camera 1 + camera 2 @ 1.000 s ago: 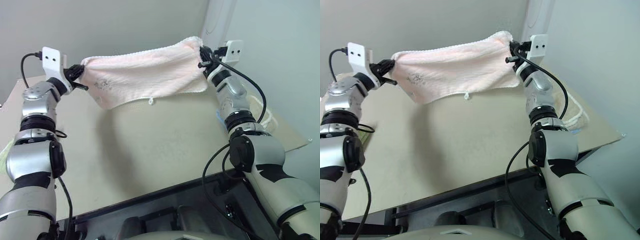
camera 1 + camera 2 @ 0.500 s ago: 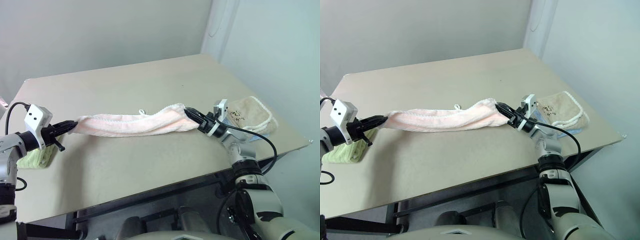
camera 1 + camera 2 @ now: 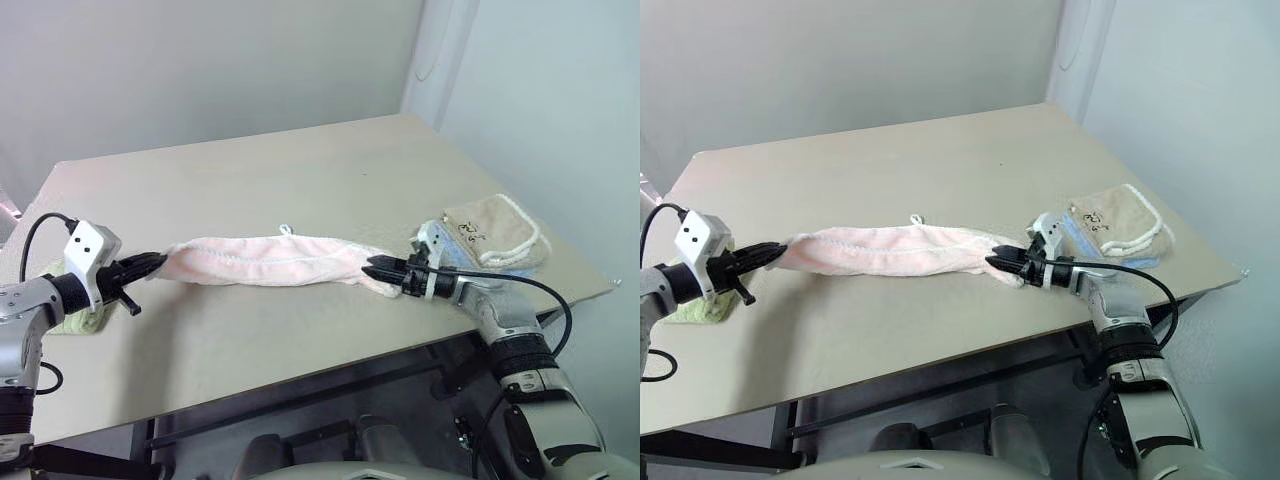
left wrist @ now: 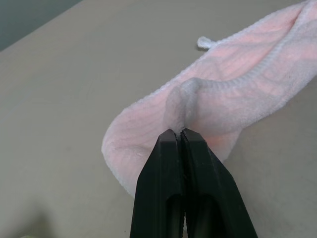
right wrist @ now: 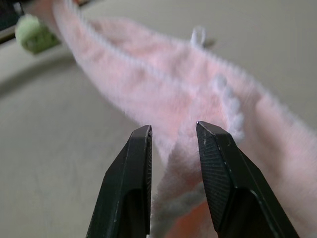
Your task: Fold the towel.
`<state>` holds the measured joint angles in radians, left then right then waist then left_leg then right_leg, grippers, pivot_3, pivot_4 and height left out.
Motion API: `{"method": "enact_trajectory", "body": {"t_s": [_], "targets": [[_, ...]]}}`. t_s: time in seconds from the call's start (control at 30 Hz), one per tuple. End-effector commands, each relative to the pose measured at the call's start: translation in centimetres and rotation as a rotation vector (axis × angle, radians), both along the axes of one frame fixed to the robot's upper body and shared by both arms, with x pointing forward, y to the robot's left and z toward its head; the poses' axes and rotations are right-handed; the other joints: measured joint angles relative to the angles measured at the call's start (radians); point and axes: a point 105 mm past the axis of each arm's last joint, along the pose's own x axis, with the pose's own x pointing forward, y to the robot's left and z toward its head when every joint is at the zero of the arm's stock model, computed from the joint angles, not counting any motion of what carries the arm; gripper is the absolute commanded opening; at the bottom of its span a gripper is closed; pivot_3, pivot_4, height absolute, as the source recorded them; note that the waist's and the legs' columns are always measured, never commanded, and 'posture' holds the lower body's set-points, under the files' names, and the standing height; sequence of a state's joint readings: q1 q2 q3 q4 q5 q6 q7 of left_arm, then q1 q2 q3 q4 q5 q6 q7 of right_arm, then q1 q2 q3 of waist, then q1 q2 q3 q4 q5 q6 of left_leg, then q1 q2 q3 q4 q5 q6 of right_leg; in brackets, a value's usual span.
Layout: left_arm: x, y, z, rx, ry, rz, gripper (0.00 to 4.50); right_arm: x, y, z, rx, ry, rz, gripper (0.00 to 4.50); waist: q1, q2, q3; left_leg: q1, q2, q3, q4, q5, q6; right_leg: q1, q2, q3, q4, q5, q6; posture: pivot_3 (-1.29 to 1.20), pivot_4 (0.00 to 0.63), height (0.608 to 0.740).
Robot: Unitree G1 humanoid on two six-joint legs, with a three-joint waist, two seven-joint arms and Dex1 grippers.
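Pink ribbed terry towel [image 3: 265, 262] lay stretched in a long roll across the beige counter [image 3: 300, 170], nine to three o'clock, left gripper [image 3: 152, 263] pinched shut on its end, right gripper [image 5: 173, 136] parted around the other, so any tug risked bunching the fold.

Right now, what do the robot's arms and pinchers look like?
Both arms are shiny silver metal with black joints. A thin black cable loops along each one. The left gripper and the right gripper each have two slim black fingers with finely ridged inner faces. A little white box sits on each wrist.
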<state>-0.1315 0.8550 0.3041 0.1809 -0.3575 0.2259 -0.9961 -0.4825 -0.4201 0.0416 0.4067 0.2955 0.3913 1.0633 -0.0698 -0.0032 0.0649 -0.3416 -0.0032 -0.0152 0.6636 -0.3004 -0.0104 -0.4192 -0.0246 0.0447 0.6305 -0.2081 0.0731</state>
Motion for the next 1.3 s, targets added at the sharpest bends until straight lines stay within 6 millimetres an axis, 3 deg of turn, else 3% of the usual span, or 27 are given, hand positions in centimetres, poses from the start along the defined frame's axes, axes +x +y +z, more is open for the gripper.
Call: {"method": "enact_trajectory", "body": {"t_s": [0.03,0.37,0.53,0.97,1.2,1.23,1.3], "targets": [[0.4,-0.2,1.2,0.019,-0.058,-0.006,0.00,1.4,0.2,2.5,-0.035,-0.041,-0.005,1.46,-0.001,0.000,0.000,0.000,0.000,0.001,0.000,0.000,0.000,0.000,0.000,0.000,0.000,0.000,0.000,0.00,0.000,0.740],[0.4,-0.3,0.4,0.022,-0.056,0.002,0.00,2.7,-0.5,4.5,-0.072,-0.051,-0.009,1.46,0.001,0.000,0.000,-0.001,0.000,0.003,0.000,0.000,0.000,0.000,0.000,0.001,-0.001,0.000,0.000,0.00,0.000,0.740],[0.4,-0.5,0.1,0.025,-0.052,-0.002,0.00,2.9,-0.9,3.0,-0.152,0.014,-0.021,2.65,0.000,-0.001,0.000,0.000,0.000,0.003,0.000,0.000,0.000,0.000,-0.001,0.001,-0.001,0.000,0.001,0.00,0.000,0.740],[0.2,-0.4,-0.5,0.040,-0.045,0.010,0.00,4.6,0.3,3.0,-0.159,0.045,-0.038,2.65,-0.001,-0.001,0.000,0.000,0.000,0.004,-0.001,0.000,0.000,-0.001,0.000,0.002,-0.001,0.000,0.001,0.00,0.000,0.740],[0.3,-0.1,-0.5,0.050,-0.051,0.020,0.00,4.4,0.6,3.0,-0.178,0.063,0.004,0.28,0.000,0.000,0.000,-0.001,0.000,0.004,-0.001,0.000,0.000,-0.002,-0.001,0.002,-0.001,0.000,0.001,0.00,0.000,0.740],[0.3,0.0,-0.5,0.052,-0.050,0.024,0.00,4.6,0.5,3.6,-0.158,0.038,-0.009,0.03,-0.001,-0.001,0.000,-0.001,0.000,0.004,-0.001,0.000,0.000,-0.002,-0.001,0.002,-0.001,0.000,0.001,0.00,0.000,0.740],[0.3,0.1,-0.6,0.054,-0.049,0.028,0.00,4.9,0.3,4.6,-0.125,0.008,-0.026,0.03,-0.001,-0.001,0.000,-0.001,0.000,0.004,-0.001,0.000,0.000,-0.002,0.000,0.002,-0.001,0.000,0.001,0.00,0.000,0.740]]}}
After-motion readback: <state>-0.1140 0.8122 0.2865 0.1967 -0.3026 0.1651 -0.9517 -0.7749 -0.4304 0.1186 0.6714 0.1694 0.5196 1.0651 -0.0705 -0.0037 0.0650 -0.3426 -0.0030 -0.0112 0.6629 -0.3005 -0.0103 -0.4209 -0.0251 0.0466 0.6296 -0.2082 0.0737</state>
